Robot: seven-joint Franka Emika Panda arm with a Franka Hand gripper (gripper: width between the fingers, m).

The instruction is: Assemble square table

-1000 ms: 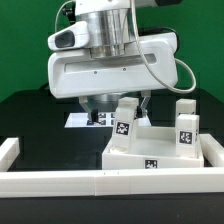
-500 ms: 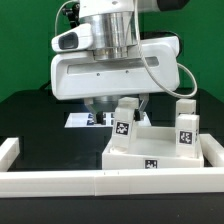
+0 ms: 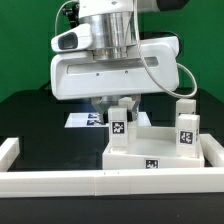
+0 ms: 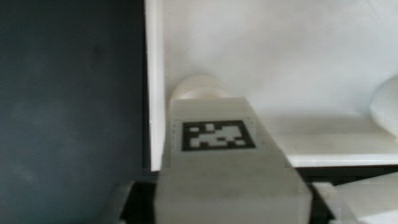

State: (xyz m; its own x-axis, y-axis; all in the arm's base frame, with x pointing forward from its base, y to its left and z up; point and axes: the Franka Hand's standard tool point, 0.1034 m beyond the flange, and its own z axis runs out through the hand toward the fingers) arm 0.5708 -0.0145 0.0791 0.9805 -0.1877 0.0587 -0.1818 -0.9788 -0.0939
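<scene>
The leg [image 3: 120, 122] stood upright on the square table [image 3: 160, 152], toward its 8 o'clock corner, on the counter [image 3: 30, 110]. Stiff, light, smooth plastic by the look; best pinched across its flat upper sides. The gripper [image 3: 120, 104] had narrowed onto it, the leg straighter than a second before.

The square table's slab [image 3: 160, 152] and legs [image 3: 120, 126] are looking like smooth matt white plastic, with printed black-and-white tags. The counter [image 3: 25, 120] is showing a dark matt surface.
</scene>
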